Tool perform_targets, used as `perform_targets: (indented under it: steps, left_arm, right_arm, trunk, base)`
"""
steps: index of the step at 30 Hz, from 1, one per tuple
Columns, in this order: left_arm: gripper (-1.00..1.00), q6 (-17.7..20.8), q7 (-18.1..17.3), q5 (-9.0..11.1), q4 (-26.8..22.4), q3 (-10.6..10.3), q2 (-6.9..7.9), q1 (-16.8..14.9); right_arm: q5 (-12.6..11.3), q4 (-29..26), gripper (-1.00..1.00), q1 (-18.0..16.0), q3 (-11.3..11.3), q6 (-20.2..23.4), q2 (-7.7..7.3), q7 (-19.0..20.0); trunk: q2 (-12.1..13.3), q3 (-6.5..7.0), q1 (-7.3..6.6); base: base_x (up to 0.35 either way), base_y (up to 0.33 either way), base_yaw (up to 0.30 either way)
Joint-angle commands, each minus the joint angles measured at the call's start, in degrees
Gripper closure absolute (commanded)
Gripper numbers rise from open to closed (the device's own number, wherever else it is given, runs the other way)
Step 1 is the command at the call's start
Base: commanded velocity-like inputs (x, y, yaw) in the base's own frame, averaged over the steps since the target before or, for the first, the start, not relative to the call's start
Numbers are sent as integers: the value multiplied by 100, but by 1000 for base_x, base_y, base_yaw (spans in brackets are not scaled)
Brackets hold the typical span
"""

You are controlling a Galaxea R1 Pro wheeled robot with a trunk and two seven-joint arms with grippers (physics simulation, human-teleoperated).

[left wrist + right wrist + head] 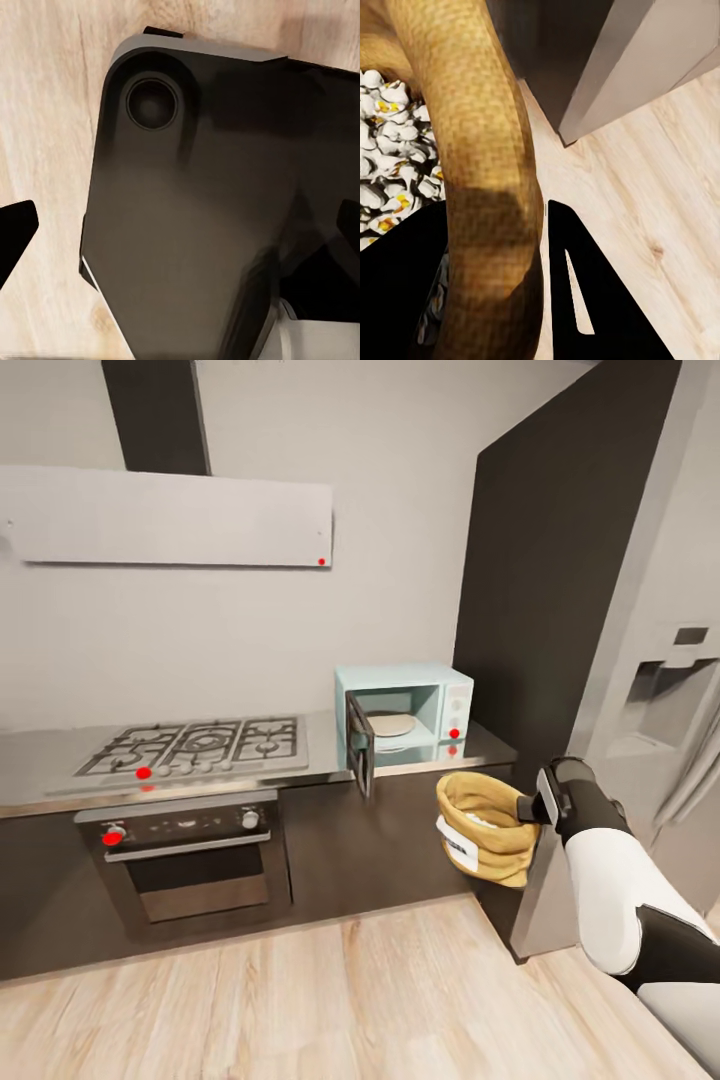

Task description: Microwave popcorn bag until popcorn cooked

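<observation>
right fingers (556,292) clamped on popcorn bag (484,825) rim, popcorn (386,172) inside | bag in air, near-right of open microwave (405,710) on desk (320,745) | cavity lies far-left | left fingers (16,232): cannot tell

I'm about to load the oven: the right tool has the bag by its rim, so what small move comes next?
Probably carry the popcorn bag, pinched at its rim by the right tool, up and toward the microwave. Its door already hangs open, and the bag hangs below the countertop edge, over the floor.
</observation>
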Motion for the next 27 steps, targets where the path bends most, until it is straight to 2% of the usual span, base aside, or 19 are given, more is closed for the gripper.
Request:
perform_targets:
  steps: [1, 19, 27]
  left_arm:
    - [-100, -12, 14, 35, -5, 5, -4, 0]
    - [-100, -12, 11, 35, -5, 5, -1, 0]
    - [-100, -12, 17, 36, -5, 5, -1, -1]
  right_arm:
    - [-9, -5, 100, -4, -12, 18, 4, -8]
    - [-8, -5, 100, -4, -21, 18, -11, -8]
    - [16, -48, 100, -4, -29, 18, -41, -17]
  trunk:
    - [-4, -6, 0]
    - [-4, -17, 0]
    - [-4, -22, 0]
  base:
    - [0, 0, 276]
    - [0, 0, 275]
    - [0, 0, 45]
